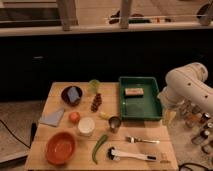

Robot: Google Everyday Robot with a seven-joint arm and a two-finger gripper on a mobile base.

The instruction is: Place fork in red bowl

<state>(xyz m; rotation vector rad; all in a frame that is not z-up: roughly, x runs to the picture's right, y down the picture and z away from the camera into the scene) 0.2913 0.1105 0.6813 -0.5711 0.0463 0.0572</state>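
The slim silver fork (142, 140) lies flat on the wooden table (45, 165), right of centre near the front. The orange-red bowl (60, 148) sits at the front left and looks empty. The white arm comes in from the right, and my gripper (166, 116) hangs at the table's right edge, beside the green tray and above and to the right of the fork, well away from the bowl. It holds nothing that I can see.
A white-handled brush (132, 155) with a black head lies in front of the fork. Between fork and bowl are a green pod (99, 147), a metal cup (114, 123), a white tub (86, 126) and an orange (74, 117). A green tray (142, 107) and a purple bowl (71, 94) stand further back.
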